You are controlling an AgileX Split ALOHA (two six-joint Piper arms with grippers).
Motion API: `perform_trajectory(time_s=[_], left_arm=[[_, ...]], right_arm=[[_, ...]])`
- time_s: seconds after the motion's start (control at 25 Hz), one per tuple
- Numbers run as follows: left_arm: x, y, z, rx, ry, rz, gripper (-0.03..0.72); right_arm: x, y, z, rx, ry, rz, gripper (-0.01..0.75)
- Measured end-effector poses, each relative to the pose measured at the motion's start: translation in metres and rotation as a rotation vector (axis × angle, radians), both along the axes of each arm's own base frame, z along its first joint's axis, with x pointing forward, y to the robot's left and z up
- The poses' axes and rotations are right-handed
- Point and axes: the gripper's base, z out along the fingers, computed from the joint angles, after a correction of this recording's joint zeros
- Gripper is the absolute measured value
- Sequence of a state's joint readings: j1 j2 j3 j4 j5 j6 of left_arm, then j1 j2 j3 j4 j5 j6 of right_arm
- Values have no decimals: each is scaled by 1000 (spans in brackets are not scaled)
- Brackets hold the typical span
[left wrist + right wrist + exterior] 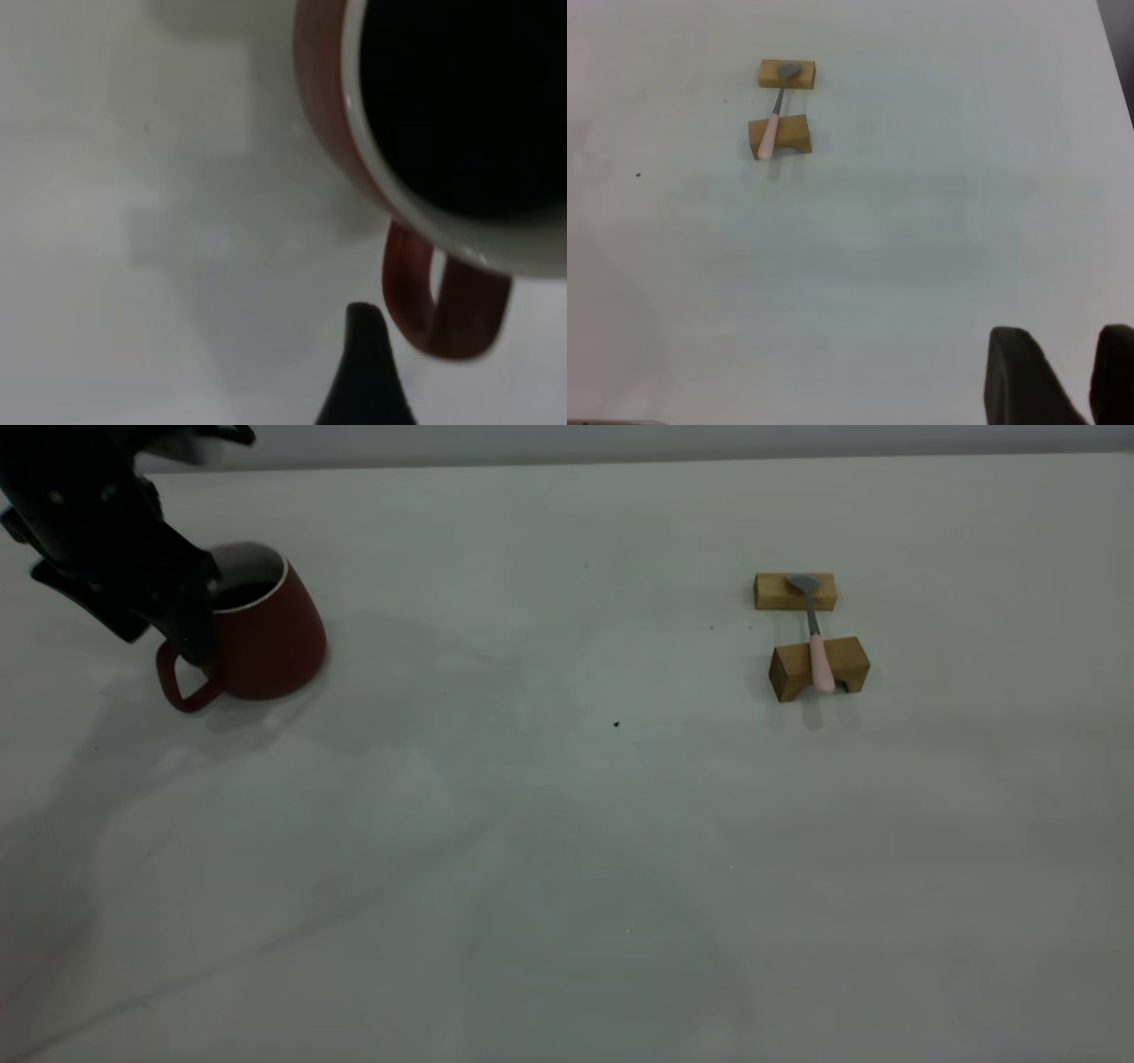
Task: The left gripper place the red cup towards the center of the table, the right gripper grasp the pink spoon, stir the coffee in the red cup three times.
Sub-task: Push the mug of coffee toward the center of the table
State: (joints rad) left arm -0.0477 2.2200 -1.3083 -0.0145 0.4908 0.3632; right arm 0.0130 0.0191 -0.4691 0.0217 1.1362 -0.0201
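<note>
The red cup (266, 638) stands at the far left of the table (567, 824), with dark coffee (239, 593) inside and its loop handle (182, 686) turned toward the front. My left gripper (190, 642) reaches down over the handle. In the left wrist view one dark finger (363, 363) stands just beside the handle (443, 301), not touching it, and the other finger is out of frame. The pink spoon (819, 651) lies across two wooden blocks at the right. My right gripper (1067, 354) hangs far from the spoon (771, 133), its fingers a narrow gap apart and empty.
Two small wooden blocks (795, 591) (850, 664) carry the spoon: the bowl rests on the far one, the handle on the near one. A tiny dark speck (616, 724) marks the table's middle. The table's far edge (620, 460) runs along the back.
</note>
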Motion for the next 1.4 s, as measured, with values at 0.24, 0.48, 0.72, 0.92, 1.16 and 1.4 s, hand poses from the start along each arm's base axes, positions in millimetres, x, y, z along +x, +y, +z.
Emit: perform_trajectory(time_s=[0.24, 0.48, 0.72, 0.92, 1.16, 1.4], left_arm=[[6, 0, -9, 2, -9, -21, 505], [6, 0, -16, 4, -1, -25, 286], [7, -3, -19, 6, 0, -36, 205], [7, -15, -20, 12, -11, -78, 205], [5, -45, -20, 0, -18, -137, 205], [-2, -78, -20, -24, -22, -189, 205]], right_arm=[[0, 0, 0, 0, 0, 0, 237], [0, 0, 0, 0, 0, 0, 237], [0, 0, 0, 0, 0, 0, 237], [0, 0, 0, 0, 0, 0, 237], [0, 0, 0, 0, 0, 0, 237], [0, 0, 0, 0, 0, 0, 237]])
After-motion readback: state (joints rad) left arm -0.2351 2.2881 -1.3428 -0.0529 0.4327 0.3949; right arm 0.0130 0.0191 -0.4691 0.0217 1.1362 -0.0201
